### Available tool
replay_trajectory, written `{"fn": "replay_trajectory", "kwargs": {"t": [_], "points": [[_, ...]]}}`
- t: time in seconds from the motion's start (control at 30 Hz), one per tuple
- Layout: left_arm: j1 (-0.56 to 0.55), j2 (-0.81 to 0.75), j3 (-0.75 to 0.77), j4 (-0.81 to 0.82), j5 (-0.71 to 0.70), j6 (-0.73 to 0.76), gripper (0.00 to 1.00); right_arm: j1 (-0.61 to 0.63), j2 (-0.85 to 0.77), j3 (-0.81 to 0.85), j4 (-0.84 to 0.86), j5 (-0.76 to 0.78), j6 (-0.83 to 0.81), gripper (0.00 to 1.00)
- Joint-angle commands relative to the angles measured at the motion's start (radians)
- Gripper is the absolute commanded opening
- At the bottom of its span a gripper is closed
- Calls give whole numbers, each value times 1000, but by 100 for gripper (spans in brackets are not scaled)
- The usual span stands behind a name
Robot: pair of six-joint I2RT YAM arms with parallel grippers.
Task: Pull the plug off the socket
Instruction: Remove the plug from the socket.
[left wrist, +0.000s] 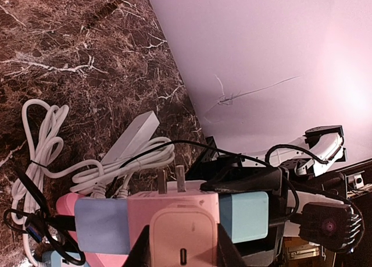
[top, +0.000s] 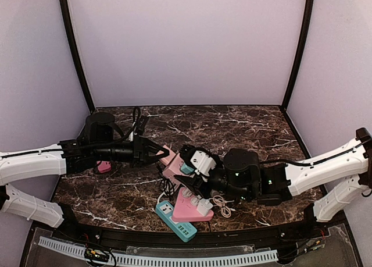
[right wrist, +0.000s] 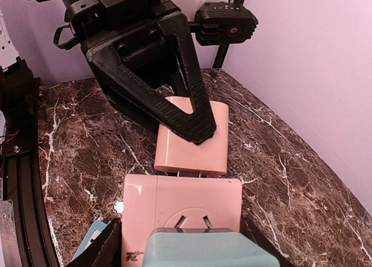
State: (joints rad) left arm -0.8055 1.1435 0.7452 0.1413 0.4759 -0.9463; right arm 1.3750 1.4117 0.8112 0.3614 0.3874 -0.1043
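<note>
Smooth, round-cornered pink plug (right wrist: 192,156) pinched in left hand (top: 165,153), prongs showing just short of boxy pink socket block (right wrist: 180,203) clamped in right hand (right wrist: 180,235); coiled white cable (left wrist: 40,145) lies near them on veined marble surface (left wrist: 70,46).

The plug (right wrist: 190,140) lies just left of the socket (right wrist: 181,204), power strip (top: 174,220) nearer.

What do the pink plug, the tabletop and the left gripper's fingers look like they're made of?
The pink plug looks like smooth matte plastic: rounded moulded edges, soft sheen. The tabletop is marble or marble-look laminate: glossy dark brown, white veins. The left gripper has fingers of probably printed black plastic, matte and faintly grained.
</note>
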Motion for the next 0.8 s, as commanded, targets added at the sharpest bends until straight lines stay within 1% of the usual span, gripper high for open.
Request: {"fn": "replay_trajectory", "kwargs": {"t": [0.0,0.2,0.3,0.6,0.67,0.77], "points": [[20,-19,6,18,-29,31,1,15,-26,19,50,95,43,0],[20,-22,4,24,-39,27,1,15,-20,41,11,192,124,0],[20,-25,-1,28,-46,20,1,14,-15,52,3,214,148,0],[20,-31,-11,40,-50,16,1,13,-30,45,29,205,116,0],[26,-37,-11,29,-53,23,1,13,-41,38,31,202,118,0],[55,-59,-8,-33,-58,58,1,10,-62,31,28,197,125,0]]}}
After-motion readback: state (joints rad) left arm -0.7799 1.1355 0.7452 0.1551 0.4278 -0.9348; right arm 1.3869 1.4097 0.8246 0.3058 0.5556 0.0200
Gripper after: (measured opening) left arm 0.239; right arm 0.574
